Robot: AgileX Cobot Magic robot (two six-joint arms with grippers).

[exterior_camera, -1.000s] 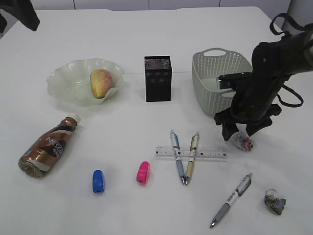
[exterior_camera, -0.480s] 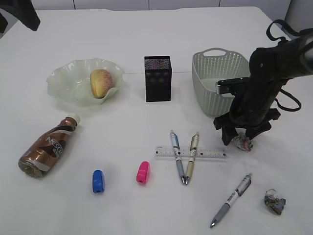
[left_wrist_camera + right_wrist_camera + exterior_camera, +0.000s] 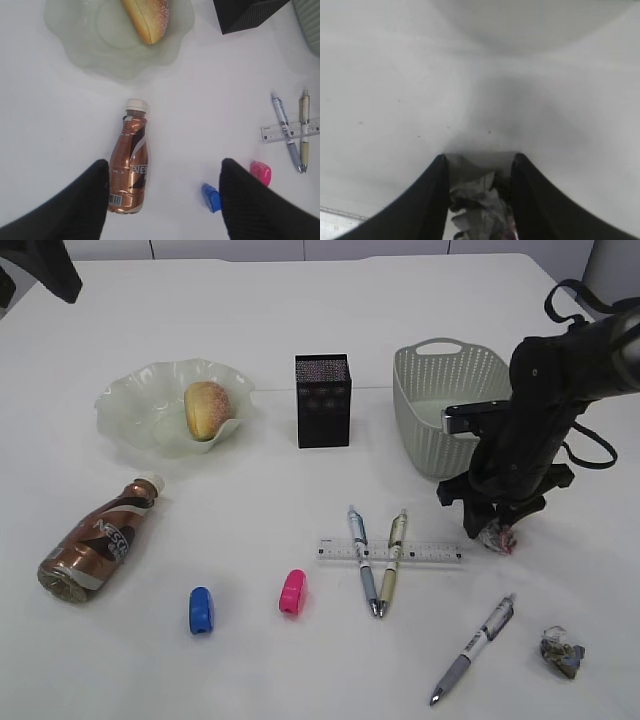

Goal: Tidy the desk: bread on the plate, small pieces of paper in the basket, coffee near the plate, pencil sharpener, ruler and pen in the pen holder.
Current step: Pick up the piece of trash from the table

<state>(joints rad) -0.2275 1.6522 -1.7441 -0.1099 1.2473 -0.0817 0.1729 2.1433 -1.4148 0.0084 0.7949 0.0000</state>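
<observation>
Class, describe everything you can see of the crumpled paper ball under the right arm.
The crumpled paper ball is a small, tightly wrinkled wad, mostly white with grey folds and a touch of pink. It lies on the white desk in front of the basket, between the right gripper's two black fingers, which flank it closely.

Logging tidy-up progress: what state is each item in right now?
bread: on the plate
coffee: lying on its side, capped
pen holder: upright
basket: upright
ruler: flat under two pens
crumpled paper: between right hand fingers
left hand: open, holding nothing
</observation>
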